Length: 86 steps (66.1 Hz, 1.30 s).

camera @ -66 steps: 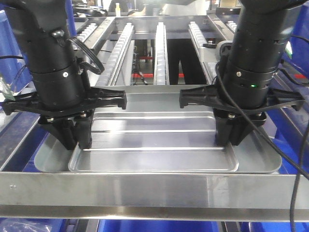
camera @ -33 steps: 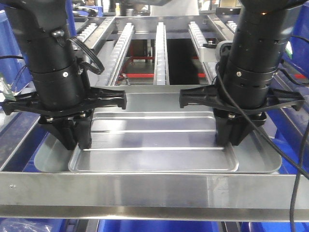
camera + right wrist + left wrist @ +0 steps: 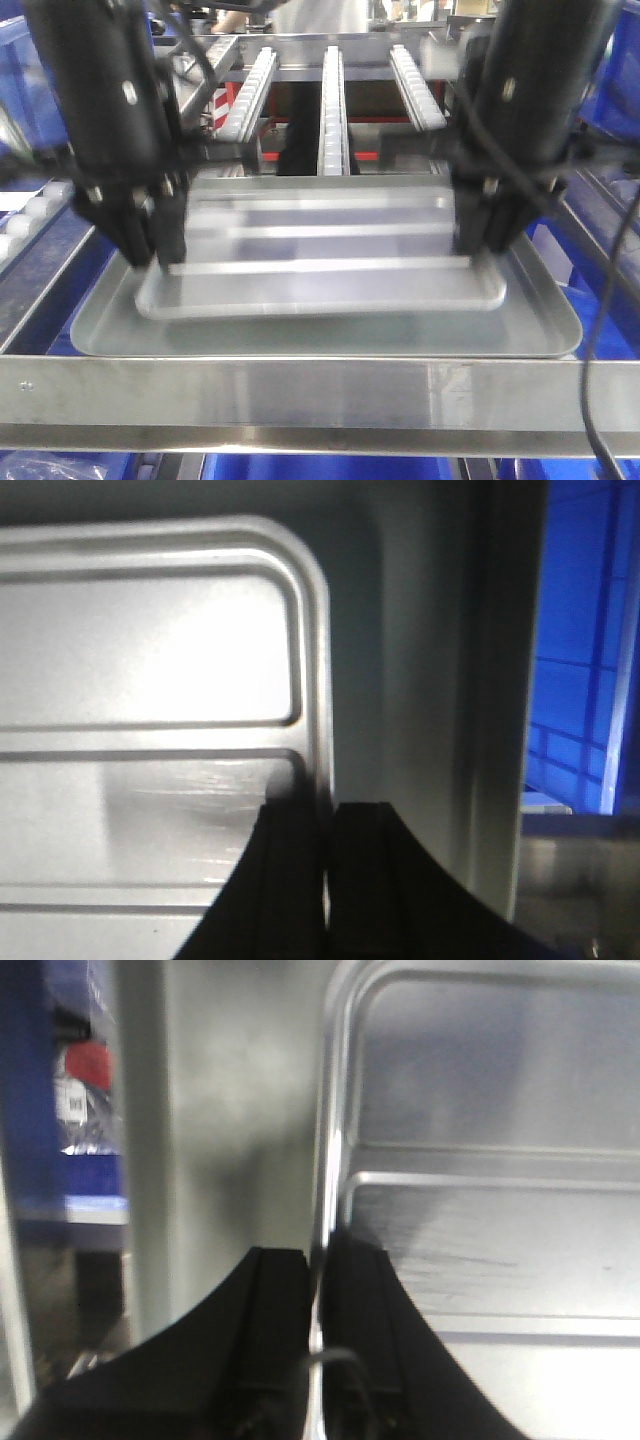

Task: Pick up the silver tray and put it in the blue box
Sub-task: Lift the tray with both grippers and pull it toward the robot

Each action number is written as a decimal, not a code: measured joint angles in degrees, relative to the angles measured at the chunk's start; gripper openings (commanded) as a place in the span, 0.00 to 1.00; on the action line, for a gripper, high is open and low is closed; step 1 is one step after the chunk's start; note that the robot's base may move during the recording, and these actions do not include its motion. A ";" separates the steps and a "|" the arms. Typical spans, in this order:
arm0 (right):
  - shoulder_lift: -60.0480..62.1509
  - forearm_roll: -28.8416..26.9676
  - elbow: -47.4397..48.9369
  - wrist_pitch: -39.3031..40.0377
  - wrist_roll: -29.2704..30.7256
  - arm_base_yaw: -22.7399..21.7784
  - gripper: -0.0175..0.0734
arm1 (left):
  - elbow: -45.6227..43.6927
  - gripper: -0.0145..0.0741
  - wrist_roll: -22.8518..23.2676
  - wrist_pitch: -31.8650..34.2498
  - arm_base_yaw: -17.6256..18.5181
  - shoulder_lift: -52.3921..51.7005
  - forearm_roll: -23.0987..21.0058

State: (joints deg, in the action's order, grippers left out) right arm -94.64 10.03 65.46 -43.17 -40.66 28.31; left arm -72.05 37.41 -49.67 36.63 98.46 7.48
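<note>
Silver tray point(image 3: 320, 285) hangs between both arms, seemingly just clear of a wider tray point(image 3: 540, 315) beneath it. Left claw point(image 3: 318, 1260) is pinched onto its left rim and right claw point(image 3: 328, 815) onto its right rim, an even hold likely meant to carry it level. Blue box point(image 3: 585, 680) shows at far right, its inside hidden.

silver tray point(image 3: 320, 292) point(image 3: 300, 338): 2; tool point(image 3: 152, 258) point(image 3: 486, 247): 2; roller rail point(image 3: 332, 100) point(image 3: 252, 92) point(image 3: 416, 88): 3

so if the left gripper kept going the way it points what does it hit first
The left gripper points down, shut on the rim of the silver tray. Below it lies the larger grey tray, probably the first contact. The gap is unclear.
</note>
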 measured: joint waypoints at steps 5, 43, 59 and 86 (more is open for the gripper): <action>2.03 0.10 -0.27 -1.90 -1.54 1.17 0.26 | 0.00 0.15 1.57 -1.80 1.05 -1.91 1.15; 15.30 6.63 -9.60 -8.35 -18.58 17.74 0.26 | 13.65 0.15 18.59 -8.40 14.97 -20.13 8.99; 19.85 7.93 -14.11 -9.98 -26.05 24.49 0.26 | 18.47 0.15 26.72 -10.18 22.50 -25.69 10.84; 20.94 11.77 -15.09 -12.77 -33.72 30.72 0.26 | 19.18 0.16 29.78 -13.16 26.99 -26.49 11.95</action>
State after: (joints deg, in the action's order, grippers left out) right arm -73.70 21.80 50.37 -55.93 -74.38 59.03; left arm -52.87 67.19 -62.83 63.62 71.96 19.43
